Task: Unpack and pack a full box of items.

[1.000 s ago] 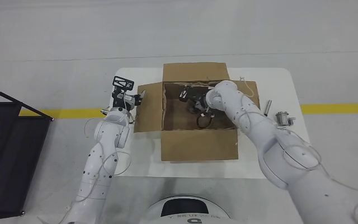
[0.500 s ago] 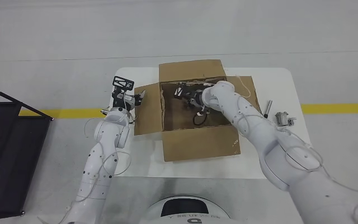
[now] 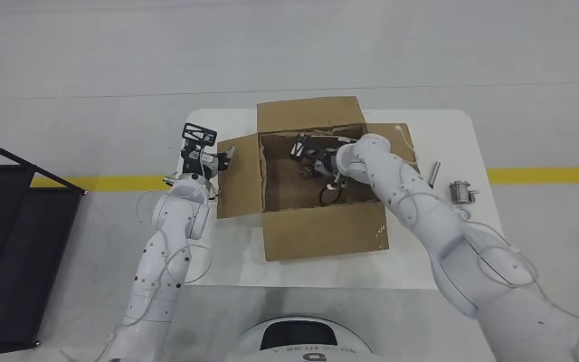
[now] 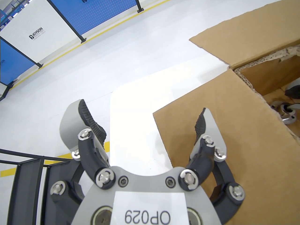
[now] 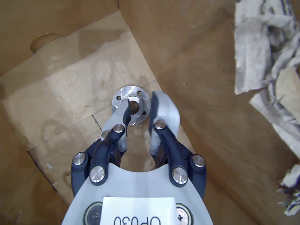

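An open cardboard box stands in the middle of the white table. My right gripper is deep inside it. A round metal flange with bolt holes lies on the box floor, and my right gripper is partly open over it, one finger over the bore and the other outside the edge. My left gripper hangs open and empty above the left flap, outside the box. My left gripper holds nothing.
Crumpled paper lines one box wall. A black looped cable hangs from my right wrist in the box. On the table to the right of the box lie a metal rod and a metal fitting.
The box has turned a little and shifted left on the table. My right arm has moved inside it, first left, then slightly back right. The left arm has stayed still.
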You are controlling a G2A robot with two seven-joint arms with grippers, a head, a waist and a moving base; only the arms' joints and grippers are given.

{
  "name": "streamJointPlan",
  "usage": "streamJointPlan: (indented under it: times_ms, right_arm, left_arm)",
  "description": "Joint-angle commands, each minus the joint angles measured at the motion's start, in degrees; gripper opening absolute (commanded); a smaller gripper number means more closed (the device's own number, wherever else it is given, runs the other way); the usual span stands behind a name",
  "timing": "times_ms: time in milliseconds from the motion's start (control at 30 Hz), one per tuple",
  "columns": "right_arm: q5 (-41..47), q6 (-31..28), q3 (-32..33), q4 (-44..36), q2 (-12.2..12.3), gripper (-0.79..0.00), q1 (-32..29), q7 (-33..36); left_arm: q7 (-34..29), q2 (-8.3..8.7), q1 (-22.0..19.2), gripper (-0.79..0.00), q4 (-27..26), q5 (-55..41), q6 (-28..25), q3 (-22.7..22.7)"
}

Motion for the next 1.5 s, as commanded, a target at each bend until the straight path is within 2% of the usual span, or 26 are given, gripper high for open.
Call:
streamJointPlan:
  times_ms: [0,300,900,1067,1100,1300,1467]
  right_arm:
    - [0.4,-0.7,0.4,-0.5,0.2,-0.416,-0.4,0.4]
    - [1.9,-3.6,1.3,2.5,-0.2,-0.449,-0.2,-0.3]
    - [2.1,-1.9,-2.1,11.8,-5.5,-0.477,3.2,-0.9]
    - [2.0,-1.4,-2.8,14.1,-6.9,-0.686,3.8,-0.7]
    - [1.9,-1.2,-2.9,14.5,-7.1,-0.785,3.9,-0.7]
    - [0.1,-0.7,-3.2,14.9,-7.7,-0.785,4.3,-2.9]
    - [-4.1,-1.1,-2.3,11.5,-5.8,-0.785,3.6,-9.2]
  left_arm:
    - [0.0,0.00,0.0,0.000,0.0,0.0,0.0,0.0]
    - [0.0,0.00,0.0,0.000,0.0,0.0,0.0,0.0]
    - [0.0,0.00,0.0,0.000,0.0,0.0,0.0,0.0]
    - [0.0,0.00,0.0,0.000,0.0,0.0,0.0,0.0]
    - [0.0,0.00,0.0,0.000,0.0,0.0,0.0,0.0]
    - [0.0,0.00,0.0,0.000,0.0,0.0,0.0,0.0]
    - [0.0,0.00,0.0,0.000,0.0,0.0,0.0,0.0]
